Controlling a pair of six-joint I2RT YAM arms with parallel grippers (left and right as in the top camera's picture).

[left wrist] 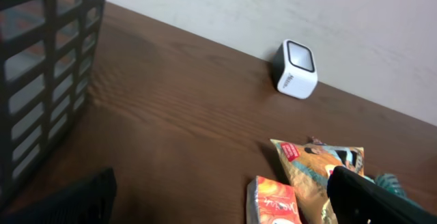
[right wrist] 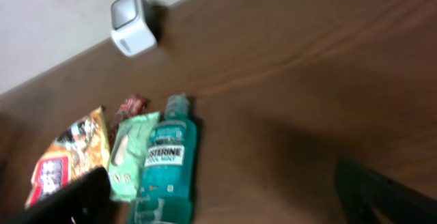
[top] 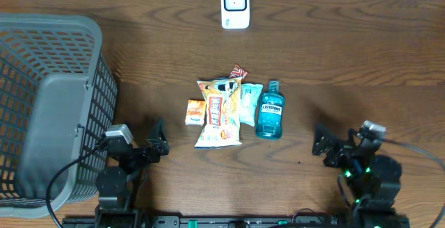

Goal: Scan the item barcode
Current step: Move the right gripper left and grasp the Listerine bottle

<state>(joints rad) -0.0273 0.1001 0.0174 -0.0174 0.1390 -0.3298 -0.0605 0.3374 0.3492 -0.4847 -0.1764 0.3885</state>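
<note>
A white barcode scanner stands at the table's far edge, also seen from the left wrist and the right wrist. The items lie flat in a row mid-table: a small orange packet, a chips bag, a green pouch and a teal Listerine bottle. My left gripper is above the table at the front left, open and empty, with the orange packet just ahead of it. My right gripper sits at the front right, open and empty, right of the bottle.
A large grey plastic basket fills the left side, close beside the left arm. A small red wrapper pokes out behind the chips bag. Bare wood lies between the items and the scanner.
</note>
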